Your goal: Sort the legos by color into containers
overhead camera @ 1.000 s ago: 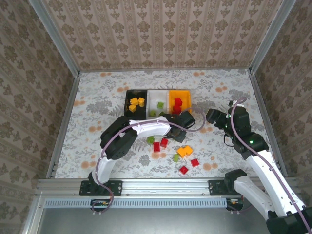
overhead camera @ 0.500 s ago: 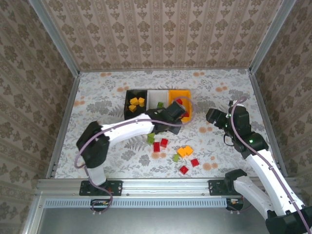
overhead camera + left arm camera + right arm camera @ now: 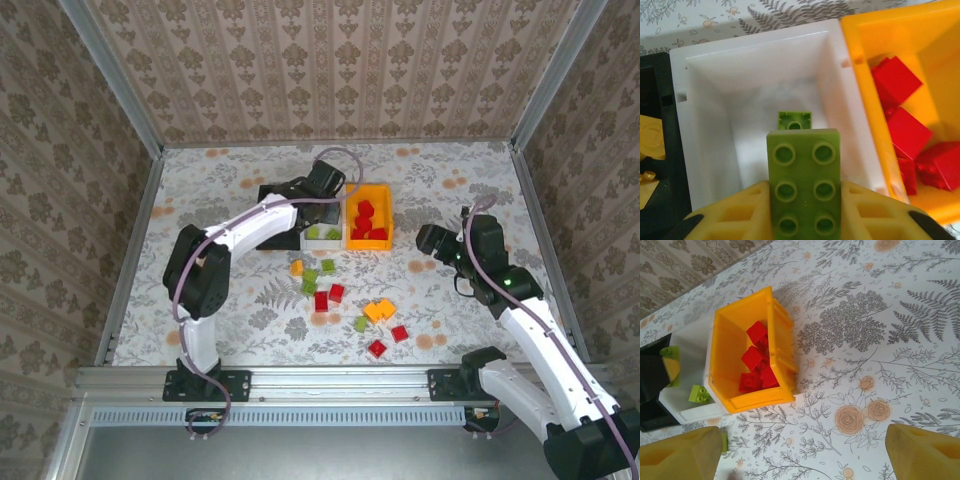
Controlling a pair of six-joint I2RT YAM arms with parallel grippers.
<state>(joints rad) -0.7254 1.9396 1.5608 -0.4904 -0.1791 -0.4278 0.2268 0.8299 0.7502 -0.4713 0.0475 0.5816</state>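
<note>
Bins: black plastic bin (image 3: 660,150), white plastic bin (image 3: 755,47) and orange plastic bin (image 3: 370,245) stand touching in a row at mid-table. Red bricks (image 3: 366,222) are heaped in the orange one, yellow-orange bricks (image 3: 650,145) lie in the black one, and small green bricks lie on the white one's floor.
Loose legos: roughly ten red, light green and orange bricks (image 3: 378,310) lie scattered on the near side of the row.
Surface: white tabletop printed with grey ferns and orange blossoms (image 3: 200,200), railed in aluminium.
Room: brown damask wallpaper (image 3: 330,70) on three sides.
Change: a second ago the left gripper (image 3: 325,185) sat low by the orange bin's near edge with its arm folded back. It has since risen and swung over the white bin, uncovering an orange brick (image 3: 297,267) on the table. The right arm has barely shifted.
Left gripper: yellow fingers lie against both long sides of a light green six-stud brick (image 3: 804,170), held studs up above the white bin's opening.
Left arm: stretched from its base diagonally across the black bin.
Right gripper (image 3: 805,455): jaws wide, nothing between them, above bare tabletop right of the orange bin.
Right arm: elbow bent, wrist turned toward the bins.
</note>
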